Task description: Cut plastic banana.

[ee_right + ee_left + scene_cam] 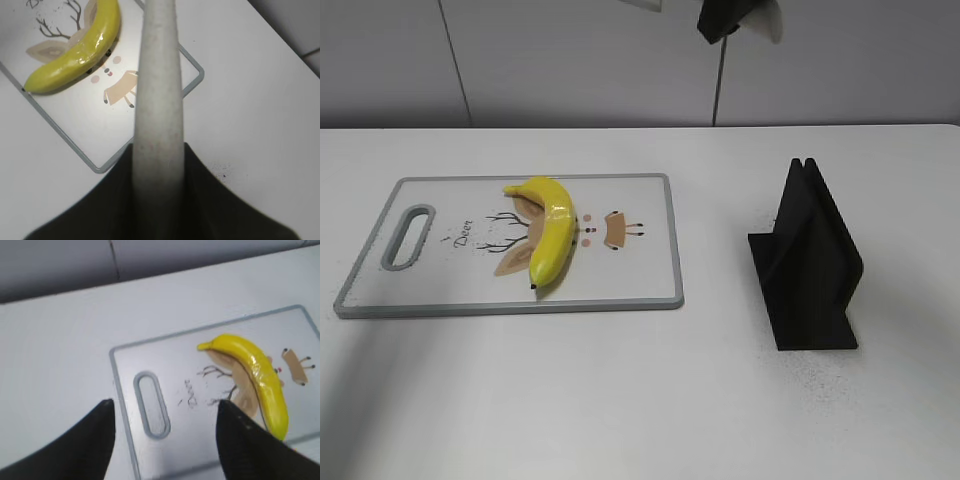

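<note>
A yellow plastic banana lies on a white cutting board with a grey rim and a deer drawing. My left gripper is open and empty. It hovers over the board's handle-slot end, with the banana to its right; it is out of the exterior view. My right gripper is shut on a whitish knife. It holds the knife high above the board's right corner, apart from the banana. In the exterior view the right gripper and knife sit at the top edge.
A black knife stand stands on the white table, to the right of the board. A grey wall runs behind the table.
</note>
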Controlling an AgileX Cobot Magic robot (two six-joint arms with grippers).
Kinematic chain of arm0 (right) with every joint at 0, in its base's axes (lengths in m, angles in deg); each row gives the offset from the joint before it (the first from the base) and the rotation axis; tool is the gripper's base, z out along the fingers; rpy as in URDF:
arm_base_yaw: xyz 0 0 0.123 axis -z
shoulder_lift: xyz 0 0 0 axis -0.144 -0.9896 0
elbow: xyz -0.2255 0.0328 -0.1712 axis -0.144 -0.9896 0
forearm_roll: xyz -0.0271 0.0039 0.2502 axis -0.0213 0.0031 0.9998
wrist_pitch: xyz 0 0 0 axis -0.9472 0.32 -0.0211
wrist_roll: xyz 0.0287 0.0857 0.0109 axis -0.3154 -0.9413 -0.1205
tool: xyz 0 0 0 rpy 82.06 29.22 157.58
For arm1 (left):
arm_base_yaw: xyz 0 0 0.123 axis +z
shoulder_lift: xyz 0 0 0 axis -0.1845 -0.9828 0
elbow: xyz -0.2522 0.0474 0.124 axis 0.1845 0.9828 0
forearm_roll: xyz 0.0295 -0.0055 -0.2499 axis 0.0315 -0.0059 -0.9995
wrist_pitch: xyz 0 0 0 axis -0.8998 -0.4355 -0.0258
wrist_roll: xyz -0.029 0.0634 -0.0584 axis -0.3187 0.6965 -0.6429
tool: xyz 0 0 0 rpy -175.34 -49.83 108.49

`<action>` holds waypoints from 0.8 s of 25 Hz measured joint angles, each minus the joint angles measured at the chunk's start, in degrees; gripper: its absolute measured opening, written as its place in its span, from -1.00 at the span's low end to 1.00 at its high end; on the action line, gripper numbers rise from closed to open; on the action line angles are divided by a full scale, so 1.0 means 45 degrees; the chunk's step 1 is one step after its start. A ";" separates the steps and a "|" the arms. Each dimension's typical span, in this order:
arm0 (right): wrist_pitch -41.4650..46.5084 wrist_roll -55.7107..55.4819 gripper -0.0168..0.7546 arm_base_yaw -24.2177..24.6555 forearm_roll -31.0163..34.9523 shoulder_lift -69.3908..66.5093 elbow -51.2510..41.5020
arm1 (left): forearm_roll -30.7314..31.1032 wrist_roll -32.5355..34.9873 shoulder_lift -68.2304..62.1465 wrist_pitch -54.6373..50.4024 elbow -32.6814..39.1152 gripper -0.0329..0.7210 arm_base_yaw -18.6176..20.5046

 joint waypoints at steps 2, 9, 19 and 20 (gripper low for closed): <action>0.0012 -0.0819 -0.53 0.0000 -0.0030 0.0439 -0.0291 | 0.0725 -0.0749 0.0039 -0.1360 0.0000 0.70 0.0147; 0.0028 -0.3180 -0.53 0.0000 -0.0018 0.2432 -0.2852 | 0.2234 -0.2375 0.0066 -0.4300 0.0000 0.66 0.0193; -0.0306 -0.4523 -0.54 0.0000 -0.0018 0.5754 -0.7445 | 0.2130 -0.2905 0.2858 -0.4331 0.2825 0.66 0.0193; -0.0561 -0.4599 -0.54 0.0000 -0.0018 0.6055 -0.7991 | 0.2130 -0.2917 0.3341 -0.4346 0.3289 0.66 0.0193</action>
